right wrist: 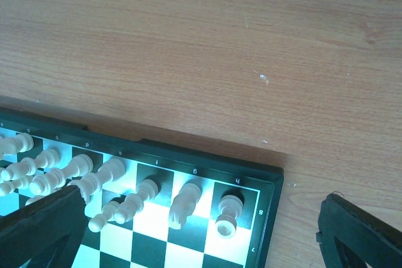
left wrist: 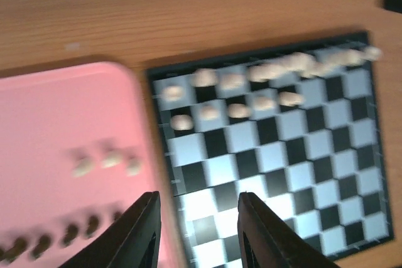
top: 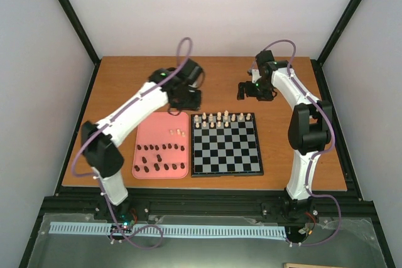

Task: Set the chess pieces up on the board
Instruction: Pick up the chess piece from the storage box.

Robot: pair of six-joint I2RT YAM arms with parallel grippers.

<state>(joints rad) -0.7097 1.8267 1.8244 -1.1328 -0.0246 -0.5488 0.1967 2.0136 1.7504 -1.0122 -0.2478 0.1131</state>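
Over the wooden table [top: 125, 73] our left gripper [left wrist: 198, 230] and right gripper [right wrist: 201, 236] gape empty, so a careless dip could topple the cream pieces [right wrist: 184, 202].

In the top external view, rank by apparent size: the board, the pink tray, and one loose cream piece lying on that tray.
1. board: largest, clearly wider.
2. pink tray: about as long but narrower.
3. cream piece: by far the smallest, under one board square.

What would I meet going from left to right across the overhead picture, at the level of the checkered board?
Left arm (its elbow) → pink tray → chessboard → right arm.
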